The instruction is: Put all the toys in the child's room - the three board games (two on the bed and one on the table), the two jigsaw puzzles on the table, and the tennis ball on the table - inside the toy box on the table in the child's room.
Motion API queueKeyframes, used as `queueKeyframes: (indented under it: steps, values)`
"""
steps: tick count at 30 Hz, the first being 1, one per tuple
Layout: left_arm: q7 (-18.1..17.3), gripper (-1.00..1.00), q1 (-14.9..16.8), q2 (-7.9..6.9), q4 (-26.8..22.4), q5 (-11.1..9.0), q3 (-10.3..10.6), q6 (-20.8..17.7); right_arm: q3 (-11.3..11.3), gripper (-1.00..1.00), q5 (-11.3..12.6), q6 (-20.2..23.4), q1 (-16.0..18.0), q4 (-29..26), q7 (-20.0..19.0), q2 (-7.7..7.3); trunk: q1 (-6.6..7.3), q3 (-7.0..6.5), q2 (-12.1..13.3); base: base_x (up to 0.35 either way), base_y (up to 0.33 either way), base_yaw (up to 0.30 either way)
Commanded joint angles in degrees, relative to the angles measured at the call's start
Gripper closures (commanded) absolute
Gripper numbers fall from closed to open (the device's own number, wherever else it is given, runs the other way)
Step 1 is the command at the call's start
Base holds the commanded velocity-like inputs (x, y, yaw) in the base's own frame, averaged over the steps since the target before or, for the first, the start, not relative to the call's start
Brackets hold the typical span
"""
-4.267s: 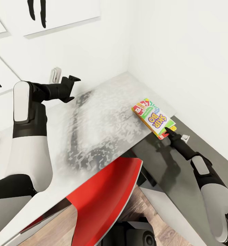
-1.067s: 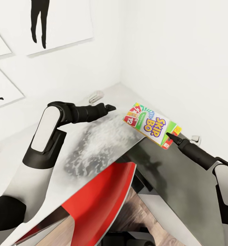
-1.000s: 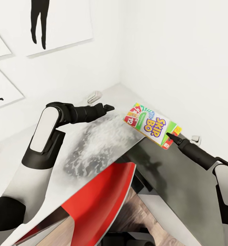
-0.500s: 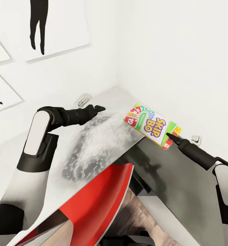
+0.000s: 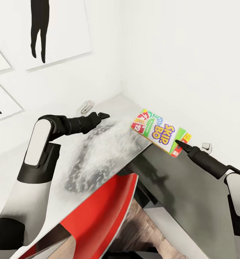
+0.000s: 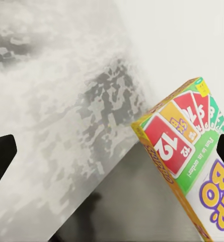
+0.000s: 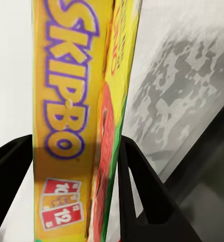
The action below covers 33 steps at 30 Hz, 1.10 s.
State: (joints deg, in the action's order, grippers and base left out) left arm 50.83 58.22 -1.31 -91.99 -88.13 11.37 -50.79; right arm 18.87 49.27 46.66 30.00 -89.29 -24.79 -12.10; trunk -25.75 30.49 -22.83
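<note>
A board game box point(image 5: 158, 132), printed Skip-Bo in yellow, green and red, hangs tilted just above the right end of the pale table top point(image 5: 98, 154). My right gripper point(image 5: 177, 144) is shut on its lower corner. In the right wrist view the box's edge point(image 7: 76, 101) sits clamped between the two black fingers point(image 7: 142, 191). My left gripper point(image 5: 102, 116) is open and hovers over the table left of the box, apart from it. In the left wrist view the box point(image 6: 192, 151) lies just inside one of the left gripper's fingertips point(image 6: 1, 156). The toy box, puzzles, ball and bed are out of view.
A red chair seat point(image 5: 98, 212) is tucked under the table's front edge. A separate flat dark grey surface adjoins the table below the held box. White walls meet in a corner behind it, with a black silhouette picture point(image 5: 39, 28) on the left wall. A small grey fitting point(image 5: 86, 105) sits at the table's back edge.
The right gripper has lifted the Skip-Bo box off the table edge and now holds it still. The left arm reached toward it, then drew back slightly left. The head view has shifted.
</note>
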Motion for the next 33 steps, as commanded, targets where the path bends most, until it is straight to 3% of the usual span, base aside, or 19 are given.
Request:
queueKeyframes:
  steps: [1,15,33]
  values:
    - [0.57,-1.00,0.05,-0.04,-0.05,-0.52,0.05,0.01,0.08,1.00,0.00,0.36,0.05,-0.01,-0.17,0.01,-0.03,-0.01,-0.09,0.000,0.000,-0.062]
    - [-6.02,-1.00,-1.95,-0.14,0.02,-0.48,-2.34,-0.13,-0.04,1.00,0.11,0.36,0.05,-0.08,-0.17,0.17,-0.03,-1.31,-0.09,0.000,0.000,-0.062]
    - [-7.70,-1.00,-2.84,-0.17,0.25,0.13,-3.23,-0.50,-0.13,1.00,0.12,0.43,0.05,-0.10,-0.17,0.50,-0.03,-2.98,-0.09,0.000,0.000,-0.062]
